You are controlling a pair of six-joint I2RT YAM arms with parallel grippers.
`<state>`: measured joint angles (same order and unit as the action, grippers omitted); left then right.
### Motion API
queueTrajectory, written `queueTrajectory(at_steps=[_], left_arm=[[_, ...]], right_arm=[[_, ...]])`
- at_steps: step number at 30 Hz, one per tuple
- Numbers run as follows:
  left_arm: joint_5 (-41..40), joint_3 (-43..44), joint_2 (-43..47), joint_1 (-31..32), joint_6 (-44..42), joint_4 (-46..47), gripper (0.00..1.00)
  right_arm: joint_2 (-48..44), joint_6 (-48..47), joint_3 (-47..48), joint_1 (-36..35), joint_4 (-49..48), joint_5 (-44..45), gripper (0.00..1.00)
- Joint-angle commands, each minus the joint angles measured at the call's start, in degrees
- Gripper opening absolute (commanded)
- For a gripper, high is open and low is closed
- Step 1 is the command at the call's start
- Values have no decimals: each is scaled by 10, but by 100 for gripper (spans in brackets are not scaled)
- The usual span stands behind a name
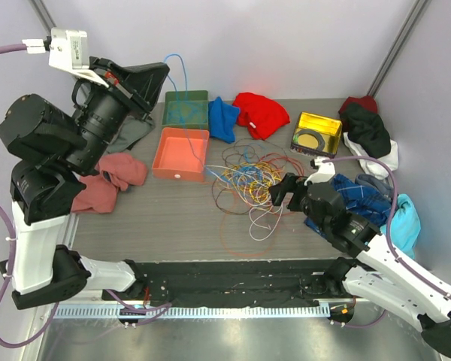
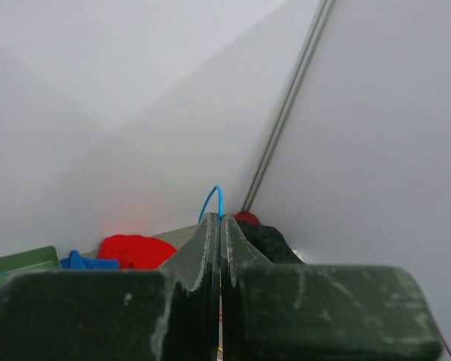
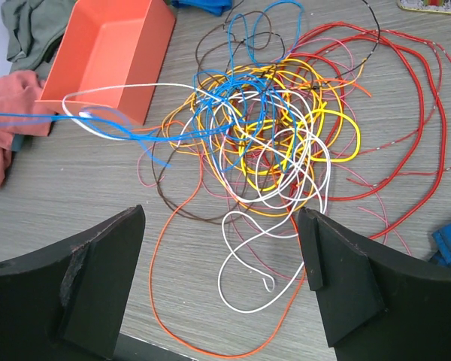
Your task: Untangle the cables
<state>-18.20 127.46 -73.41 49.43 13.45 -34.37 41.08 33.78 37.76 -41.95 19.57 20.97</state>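
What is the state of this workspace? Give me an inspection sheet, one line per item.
Surface: grey wood-grain table; no spills seen.
Job's things: cable tangle mid-table, knotted together; blue cable runs up from it over the trays.
Clutter: orange tray, green tray, yellow tin, red cloth, blue cloth, pink cloth, black cloth.
Grippers: left gripper raised, jaws shut on the blue cable; right gripper well above the table at the tangle's right side, jaws open, holding nothing.
Cables: purple-grey arm hoses hang apart from the tangle.
Surroundings: plain white walls; nothing else seen.

Left pincer [image 1: 162, 72] high, clamped; right pincer [image 3: 219, 248] lower, agape.
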Motion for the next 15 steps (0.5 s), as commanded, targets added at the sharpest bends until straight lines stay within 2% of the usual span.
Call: queueTrajectory(at_steps=[1,6,10,13,15], left_arm=[[44,14,4,0,-1,17,0],[43,67,-21,0,-11,25,0],[55,144,-59,0,-17,59,0],[68,136,-58,0,-7,91,0],[80,94,-52,1,1,105,0]], right_arm=[[-8,-7,31,-2,-24,-3,92],[2,-12,40,-1,-35,-22,92],[20,-16,43,-2,-63,-55,97],[42,-23,51,-2,-90,-90,100],[65,-25,53,-1,-105,-102,100]])
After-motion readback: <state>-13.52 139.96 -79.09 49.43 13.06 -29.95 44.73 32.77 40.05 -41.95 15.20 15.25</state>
